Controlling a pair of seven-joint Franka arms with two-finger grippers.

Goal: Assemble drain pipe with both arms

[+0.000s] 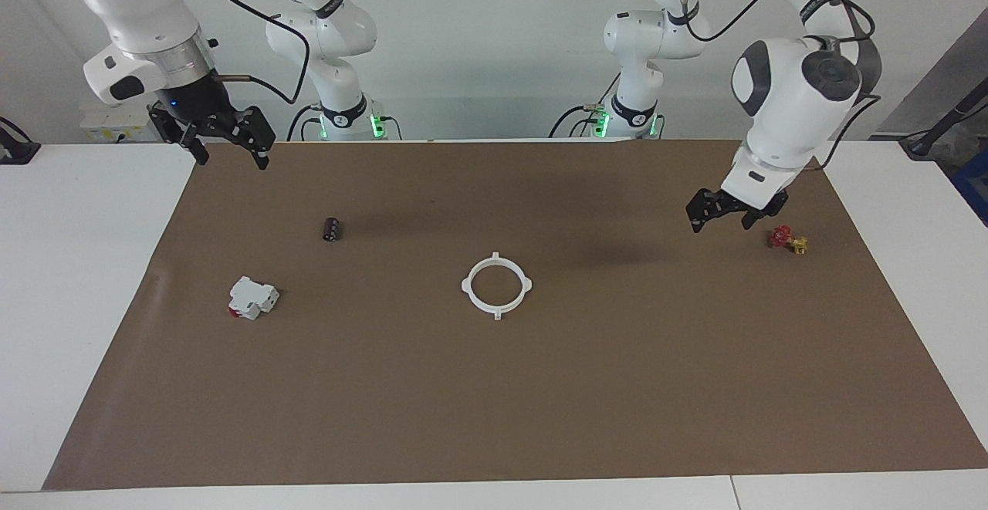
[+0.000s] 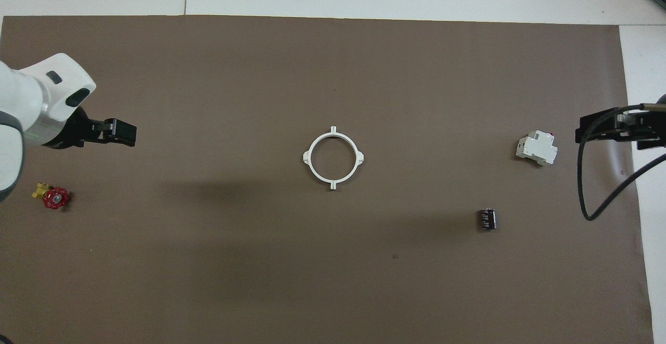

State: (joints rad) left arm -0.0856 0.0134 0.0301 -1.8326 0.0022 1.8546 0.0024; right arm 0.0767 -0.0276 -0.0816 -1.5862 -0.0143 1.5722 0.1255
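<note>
The drain pipe (image 1: 496, 285) sits mid-worktop (image 1: 540, 417) as one closed ring, so it looks assembled to me. Both tools hang spread open and empty, clear of it: left tool (image 1: 727, 213) over the red valve's end, right tool (image 1: 224, 140) over the other. Both views show the ring's round outline plainly; the seams are hard to make out.

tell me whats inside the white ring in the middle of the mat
Only bare brown mat shows inside the drain pipe ring; nothing else lies in it. What its thin rim covers cannot be seen.
</note>
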